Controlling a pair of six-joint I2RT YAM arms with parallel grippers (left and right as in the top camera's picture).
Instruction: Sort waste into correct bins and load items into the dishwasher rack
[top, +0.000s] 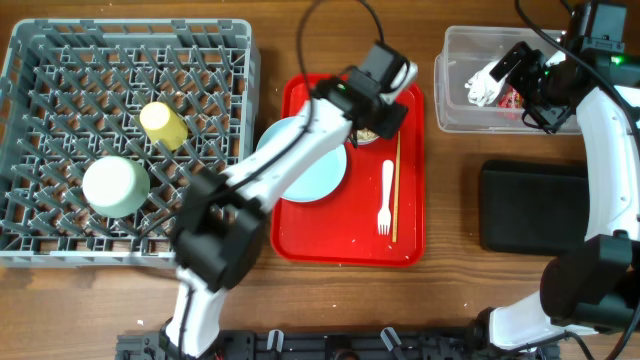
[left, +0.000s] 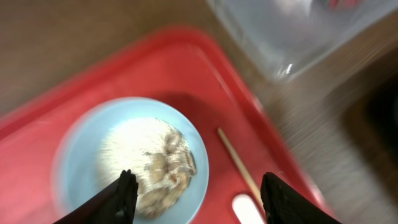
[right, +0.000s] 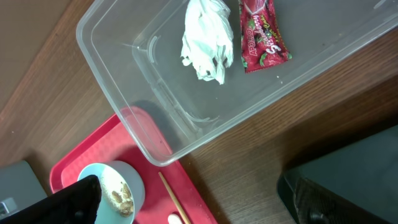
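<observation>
Left gripper (left: 200, 186) hangs empty, jaws apart, over the pale blue round bowl (left: 74, 162); an off-centre grasp spills its beige crumbs (left: 165, 165).

I see left arm (top: 290, 160) stretched diagonally forward and right from its base, wrist pitched down. left gripper (left: 199, 196): jaws apart, both fingers in view, nothing clamped between them. right arm (top: 605, 150) runs straight forward along the right side. right gripper (right: 193, 190): jaws spread wide, empty, pointing down.
</observation>
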